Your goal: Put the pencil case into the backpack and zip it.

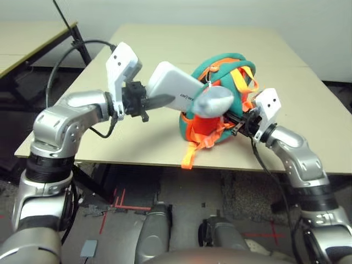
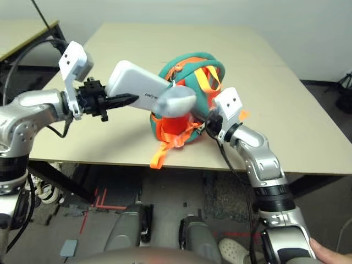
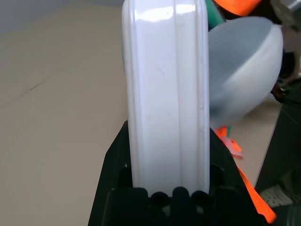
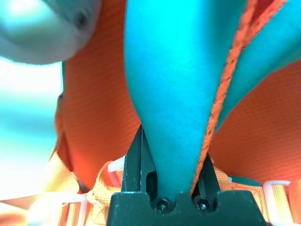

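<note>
The orange and teal backpack point(image 1: 220, 104) stands near the table's front edge, its top opening facing left, with a grey-and-white plush toy point(image 1: 213, 102) hanging at its front. My left gripper point(image 1: 147, 104) is shut on the white pencil case point(image 1: 175, 87), holding it tilted in the air with its far end at the bag's opening. In the left wrist view the pencil case point(image 3: 167, 94) stands between the black fingers point(image 3: 113, 160). My right gripper point(image 1: 239, 122) is shut on a teal fold of the backpack point(image 4: 178, 89) at the bag's right side.
The beige table point(image 1: 165, 49) stretches behind and to both sides of the bag. An orange strap point(image 1: 188, 157) hangs over the front edge. Another table point(image 1: 27, 38) stands at the far left. A person's hand point(image 2: 330, 254) shows at the lower right.
</note>
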Available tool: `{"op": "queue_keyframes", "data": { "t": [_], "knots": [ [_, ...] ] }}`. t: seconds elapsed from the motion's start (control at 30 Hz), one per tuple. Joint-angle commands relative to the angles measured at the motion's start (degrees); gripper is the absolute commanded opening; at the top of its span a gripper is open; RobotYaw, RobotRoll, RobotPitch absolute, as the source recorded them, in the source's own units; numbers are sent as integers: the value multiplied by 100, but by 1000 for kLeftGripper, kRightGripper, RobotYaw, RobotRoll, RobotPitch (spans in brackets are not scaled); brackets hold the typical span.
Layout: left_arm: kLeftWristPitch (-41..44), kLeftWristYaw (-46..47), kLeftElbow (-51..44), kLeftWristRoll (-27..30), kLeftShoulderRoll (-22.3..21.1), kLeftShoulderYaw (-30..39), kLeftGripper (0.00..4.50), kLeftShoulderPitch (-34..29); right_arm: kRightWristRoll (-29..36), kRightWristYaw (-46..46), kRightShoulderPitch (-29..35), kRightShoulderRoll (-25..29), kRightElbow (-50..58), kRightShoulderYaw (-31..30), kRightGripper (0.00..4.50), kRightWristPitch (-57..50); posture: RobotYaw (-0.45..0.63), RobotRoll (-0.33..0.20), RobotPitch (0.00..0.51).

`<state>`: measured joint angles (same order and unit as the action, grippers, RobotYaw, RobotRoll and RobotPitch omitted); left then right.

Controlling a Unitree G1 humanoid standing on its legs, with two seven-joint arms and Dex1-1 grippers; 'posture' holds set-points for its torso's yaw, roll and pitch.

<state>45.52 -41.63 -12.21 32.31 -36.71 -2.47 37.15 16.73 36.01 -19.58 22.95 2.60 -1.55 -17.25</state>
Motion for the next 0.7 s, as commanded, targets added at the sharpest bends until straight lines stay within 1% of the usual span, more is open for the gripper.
{"op": "queue_keyframes", "data": {
  "t": [0.03, 0.17, 0.3, 0.63, 0.7],
  "knots": [
    [-495, 216, 403, -452, 277, -113, 1408, -6, -44, 141, -160, -22, -126, -129, 111, -28, 172, 0, 59],
    [-985, 241, 781, -799, 623, -239, 1408, -60, -75, 176, -231, -61, -195, -168, 111, -12, 173, 0, 61],
    [-1382, 280, 1175, -996, 1000, -286, 1408, 2, -111, 195, -235, -102, -176, -199, 111, -23, 166, 0, 62],
    [-2138, 236, 2462, -1407, 1779, -436, 1402, 533, -179, 141, -173, -168, -92, -237, 111, -40, 136, 0, 61],
    [-2339, 288, 2769, -1571, 1880, -466, 2149, 641, -193, 129, -148, -175, -80, -245, 111, -33, 133, 0, 62]
  ]
}}
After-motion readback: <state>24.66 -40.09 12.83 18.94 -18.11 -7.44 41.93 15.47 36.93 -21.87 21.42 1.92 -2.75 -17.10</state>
